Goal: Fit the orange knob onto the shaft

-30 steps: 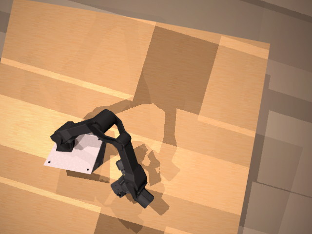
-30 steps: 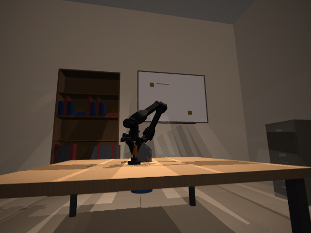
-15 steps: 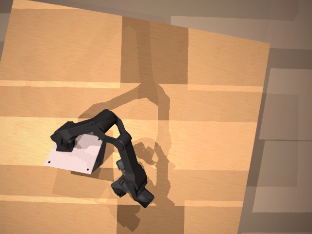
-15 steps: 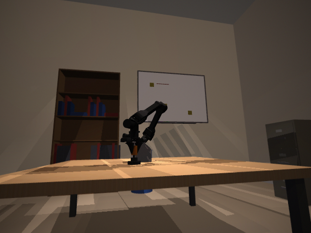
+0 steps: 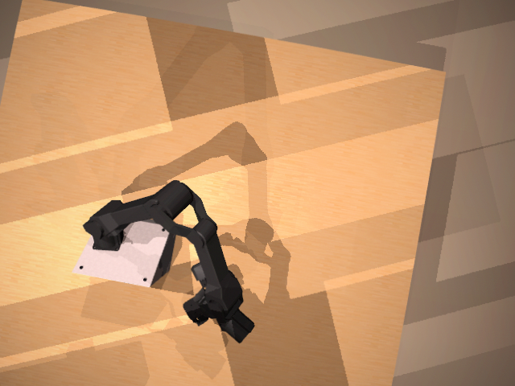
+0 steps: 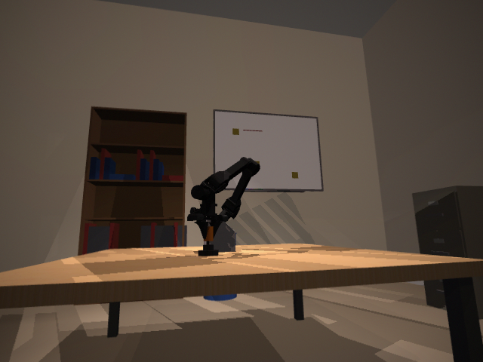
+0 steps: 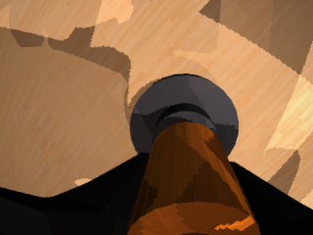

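The orange knob (image 6: pixel 210 234) (image 7: pixel 188 171) is between the fingers of my gripper (image 6: pixel 208 238) (image 7: pixel 187 164), which is shut on it. The knob looks about upright in the exterior view. The round dark pedestal (image 6: pixel 207 253) (image 7: pixel 183 88) stands on the table below it. In the exterior view the knob's lower end is a little above the pedestal's raised middle, and a thin dark piece of the shaft (image 6: pixel 208 243) shows in the gap. Whether the shaft's tip is inside the hole is hidden. The hole's flat side and the shaft's flat side do not show. In the top view the arm hides knob and pedestal.
The arm's pale mounting block (image 5: pixel 120 261) stands on the wooden table (image 5: pixel 353 174) (image 6: pixel 272 276), beside the arm's working area. Hard shadows cross the table. A bookshelf (image 6: pixel 136 130), a whiteboard (image 6: pixel 272 148) and a grey cabinet (image 6: pixel 436 218) stand beyond it.
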Controlling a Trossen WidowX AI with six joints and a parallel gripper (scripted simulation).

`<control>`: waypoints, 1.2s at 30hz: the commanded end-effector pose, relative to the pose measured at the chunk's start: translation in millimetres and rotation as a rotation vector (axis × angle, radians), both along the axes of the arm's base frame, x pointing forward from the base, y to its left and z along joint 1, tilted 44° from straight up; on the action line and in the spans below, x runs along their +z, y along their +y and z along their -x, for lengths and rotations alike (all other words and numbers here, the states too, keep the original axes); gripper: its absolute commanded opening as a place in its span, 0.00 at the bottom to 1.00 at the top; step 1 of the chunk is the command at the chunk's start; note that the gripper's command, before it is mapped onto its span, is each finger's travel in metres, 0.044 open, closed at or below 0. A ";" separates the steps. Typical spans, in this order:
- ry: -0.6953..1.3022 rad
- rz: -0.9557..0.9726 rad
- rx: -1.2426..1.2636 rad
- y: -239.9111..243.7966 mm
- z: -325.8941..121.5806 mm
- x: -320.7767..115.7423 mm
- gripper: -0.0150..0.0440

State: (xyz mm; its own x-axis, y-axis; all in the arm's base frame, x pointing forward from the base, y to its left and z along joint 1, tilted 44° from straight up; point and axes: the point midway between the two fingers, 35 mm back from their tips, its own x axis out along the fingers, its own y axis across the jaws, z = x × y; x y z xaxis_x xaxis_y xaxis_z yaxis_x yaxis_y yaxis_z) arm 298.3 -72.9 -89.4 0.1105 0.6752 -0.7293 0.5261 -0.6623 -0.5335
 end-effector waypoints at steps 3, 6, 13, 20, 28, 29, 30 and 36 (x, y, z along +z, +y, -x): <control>0.003 -0.002 -0.006 0.2 -0.3 -0.2 0.25; 0.013 -0.003 -0.017 0.2 -0.2 -0.3 0.25; 0.003 -0.002 -0.006 0.2 0.1 -0.7 0.25; -0.014 0.001 0.013 0.3 -0.2 -0.8 0.25; 0.020 -0.005 -0.024 0.2 -0.8 -0.9 0.25; 0.025 -0.005 -0.030 0.2 -0.9 -0.9 0.25; 0.033 -0.007 -0.038 0.2 -1.1 -0.9 0.25; 0.039 -0.008 -0.045 0.7 -0.9 -0.9 0.25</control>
